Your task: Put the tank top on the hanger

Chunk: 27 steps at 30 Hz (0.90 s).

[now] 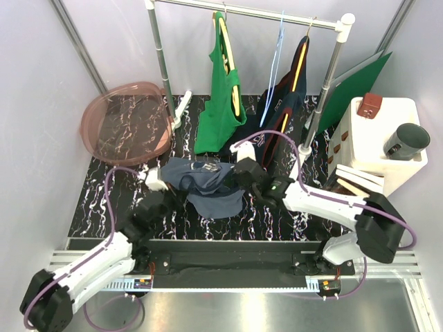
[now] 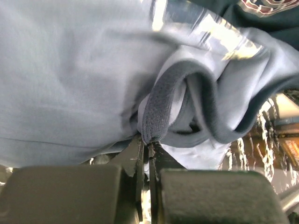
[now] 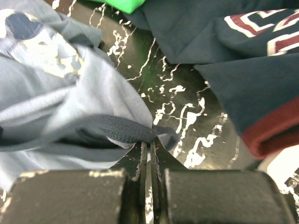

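The black marbled table [image 1: 277, 214] carries a clothes rail [image 1: 242, 10] at its far side. Both arms reach in from the near edge and bend toward the middle, the left from the lower left, the right stretched across from the right. Between them the tank top [image 1: 204, 183] is spread over the middle of the table, its long axis running left to right and its loose fabric sagging toward the near edge. The hanger [image 1: 279, 52] hangs from the rail, hook up, between a green top [image 1: 220, 104] and a dark navy top [image 1: 287, 104], well apart from the tank top. The left hand [image 2: 148, 147] is clamped on a dark trimmed edge at the tank top's left end; the right hand [image 3: 148, 144] pinches the trim at its right end.
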Tool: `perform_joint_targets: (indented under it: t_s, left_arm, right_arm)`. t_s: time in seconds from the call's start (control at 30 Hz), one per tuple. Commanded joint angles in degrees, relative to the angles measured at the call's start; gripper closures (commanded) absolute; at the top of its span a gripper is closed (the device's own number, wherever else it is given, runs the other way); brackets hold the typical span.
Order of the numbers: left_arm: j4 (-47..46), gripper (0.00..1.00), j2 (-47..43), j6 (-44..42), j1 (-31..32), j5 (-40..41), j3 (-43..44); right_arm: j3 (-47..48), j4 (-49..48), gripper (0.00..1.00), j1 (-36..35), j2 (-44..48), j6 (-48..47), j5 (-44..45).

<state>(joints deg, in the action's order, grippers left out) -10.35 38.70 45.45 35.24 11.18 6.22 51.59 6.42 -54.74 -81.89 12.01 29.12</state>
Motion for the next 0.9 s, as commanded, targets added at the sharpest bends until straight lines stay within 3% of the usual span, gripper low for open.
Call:
perform_joint_targets:
  t_s: [0.0, 0.13, 0.27, 0.47, 0.6, 0.87]
  left_arm:
    - [16.7, 0.95, -5.3, -10.5, -0.6, 8.5, 18.5]
    - [31.8, 0.94, -1.5, -19.1, -3.7, 10.2, 33.3]
    - [32.8, 0.94, 0.1, -24.5, -5.8, 11.3, 41.7]
    - [32.7, 1.00, 4.5, -32.8, -7.1, 14.6, 52.4]
    - [31.7, 1.00, 2.9, -31.0, -7.1, 20.5, 46.3]
    - [30.8, 1.00, -0.7, -21.4, -6.9, 7.3, 26.6]
  right_arm:
    - [5.6, 6.0, 1.00, 0.0, 7.4, 0.8, 3.9]
    - [8.5, 9.3, 1.00, -0.1, 13.7, 2.1, 3.7]
    - [9.8, 10.8, 1.00, -1.3, 18.9, 1.8, 2.6]
    - [12.3, 12.7, 1.00, -4.4, 17.5, 1.7, 3.6]
    - [7.8, 12.6, 1.00, -5.7, 17.1, 6.2, 3.4]
    - [-0.7, 13.6, 0.96, -6.5, 13.9, 13.3, -1.8]
